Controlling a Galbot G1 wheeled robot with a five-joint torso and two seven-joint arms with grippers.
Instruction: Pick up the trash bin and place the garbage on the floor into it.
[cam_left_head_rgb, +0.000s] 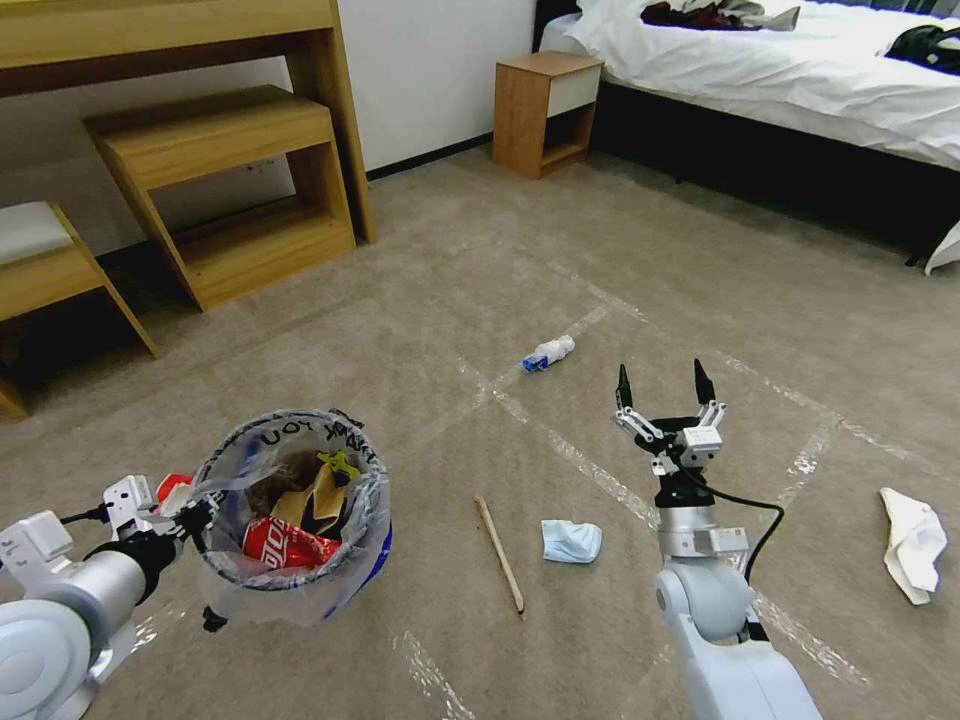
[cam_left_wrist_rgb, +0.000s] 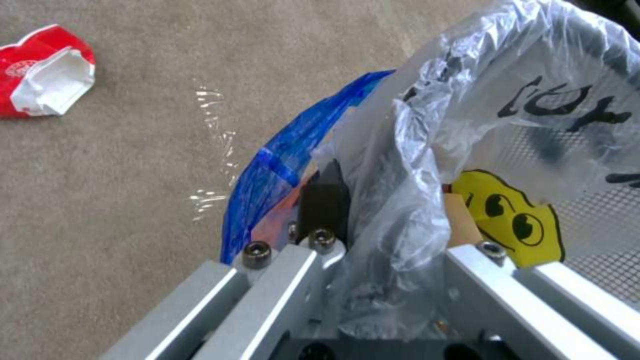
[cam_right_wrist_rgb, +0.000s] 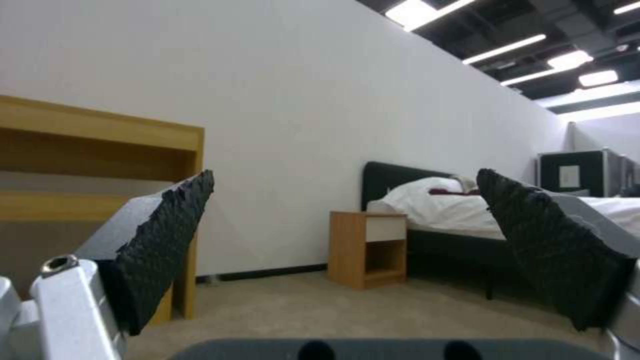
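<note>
head view: your left gripper is clamped on the bin rim, bin held off the carpet. right gripper is spread wide and empty. keep the bin level; approach the mask or stick from above.

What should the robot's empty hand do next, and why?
Probably lower the open right tool toward the light-blue mask, a near piece of litter on the floor. The left tool already grips the trash bin by its rim, with a can and paper bag inside.
</note>
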